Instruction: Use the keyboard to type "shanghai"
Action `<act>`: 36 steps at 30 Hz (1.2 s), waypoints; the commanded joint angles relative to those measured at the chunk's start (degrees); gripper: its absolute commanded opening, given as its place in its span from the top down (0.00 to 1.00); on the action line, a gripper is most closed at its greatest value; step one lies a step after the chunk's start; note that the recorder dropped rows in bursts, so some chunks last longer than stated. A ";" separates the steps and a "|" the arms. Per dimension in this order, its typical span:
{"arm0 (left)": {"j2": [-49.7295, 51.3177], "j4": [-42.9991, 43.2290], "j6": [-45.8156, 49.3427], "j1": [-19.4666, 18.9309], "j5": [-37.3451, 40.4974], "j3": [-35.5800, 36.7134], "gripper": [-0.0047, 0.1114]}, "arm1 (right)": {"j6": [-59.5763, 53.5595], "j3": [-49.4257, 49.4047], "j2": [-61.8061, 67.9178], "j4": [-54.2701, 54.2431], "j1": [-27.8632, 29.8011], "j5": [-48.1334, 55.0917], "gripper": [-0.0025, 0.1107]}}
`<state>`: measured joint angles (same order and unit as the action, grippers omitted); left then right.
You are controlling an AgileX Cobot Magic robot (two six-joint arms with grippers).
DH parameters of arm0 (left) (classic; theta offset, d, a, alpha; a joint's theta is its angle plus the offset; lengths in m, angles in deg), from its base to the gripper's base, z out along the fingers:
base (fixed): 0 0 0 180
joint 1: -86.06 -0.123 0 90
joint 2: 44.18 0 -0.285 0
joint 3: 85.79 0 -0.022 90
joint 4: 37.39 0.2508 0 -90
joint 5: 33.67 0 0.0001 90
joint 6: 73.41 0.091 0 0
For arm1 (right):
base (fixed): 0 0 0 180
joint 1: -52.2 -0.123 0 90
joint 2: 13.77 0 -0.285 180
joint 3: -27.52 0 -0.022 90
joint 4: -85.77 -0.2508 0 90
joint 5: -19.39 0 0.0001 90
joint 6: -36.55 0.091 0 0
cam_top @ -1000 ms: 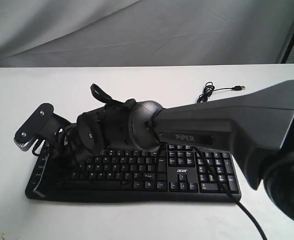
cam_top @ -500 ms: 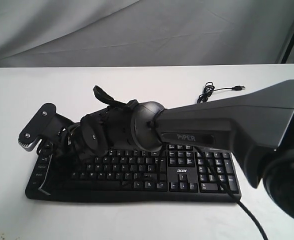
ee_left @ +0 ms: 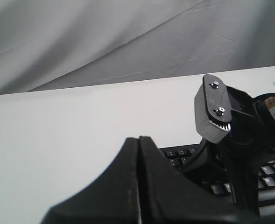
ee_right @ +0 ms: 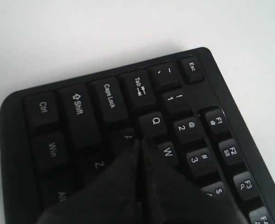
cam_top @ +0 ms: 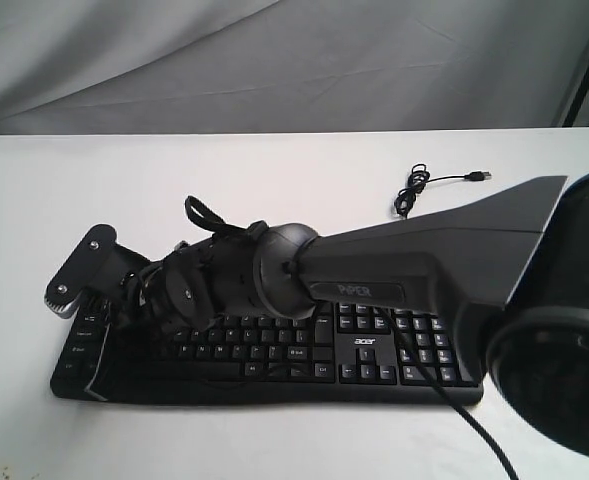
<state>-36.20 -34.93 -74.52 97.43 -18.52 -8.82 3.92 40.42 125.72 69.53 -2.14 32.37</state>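
Observation:
The black acer keyboard [cam_top: 374,350] lies along the front of the white table, its thin cable [cam_top: 414,185] coiled behind it. My right arm [cam_top: 404,265] reaches across to the keyboard's left end. There the fingertips are lost against the dark keys. In the right wrist view my right gripper [ee_right: 139,142] is shut, with its tip at the edge of the half-covered A key [ee_right: 124,136], just below Q [ee_right: 155,122] and beside W [ee_right: 167,150]. My left gripper [ee_left: 138,139] is shut and empty, off the keyboard's [ee_left: 179,153] left end, over bare table.
A grey-edged black plate [cam_top: 79,268] on the right wrist sticks out past the keyboard's left end; the left wrist view shows that plate [ee_left: 213,108] close by. White table [cam_top: 274,160] lies behind, with a grey curtain [cam_top: 274,60] beyond.
The right arm has come down and forward, bringing the gripper and its wrist plate lower onto the keyboard's left end. The keyboard has stayed put.

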 commanded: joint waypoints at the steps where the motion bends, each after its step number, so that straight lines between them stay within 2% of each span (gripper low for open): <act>1: -0.20 0.04 -0.16 0.23 -0.28 0.25 0.96 | -0.53 -0.37 -0.16 -0.03 0.16 -0.69 0.98; 14: -0.20 0.04 -0.16 0.23 -0.28 0.25 0.96 | -2.74 -0.37 0.57 -1.79 0.16 1.47 0.98; 18: -0.20 0.04 -0.16 0.23 -0.28 0.25 0.96 | -2.96 -0.82 -3.49 -1.25 0.29 2.62 0.98; 27: -0.20 0.04 -0.16 0.23 -0.28 0.25 0.96 | -2.63 -19.85 -14.29 -5.15 2.85 -7.95 0.98; 36: -0.20 0.04 -0.16 0.23 -0.28 0.25 0.96 | -3.08 -21.72 -13.33 -5.90 3.61 -10.37 0.98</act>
<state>-36.20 -34.93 -74.52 97.43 -18.52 -8.82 1.59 18.97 112.47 64.25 1.22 23.26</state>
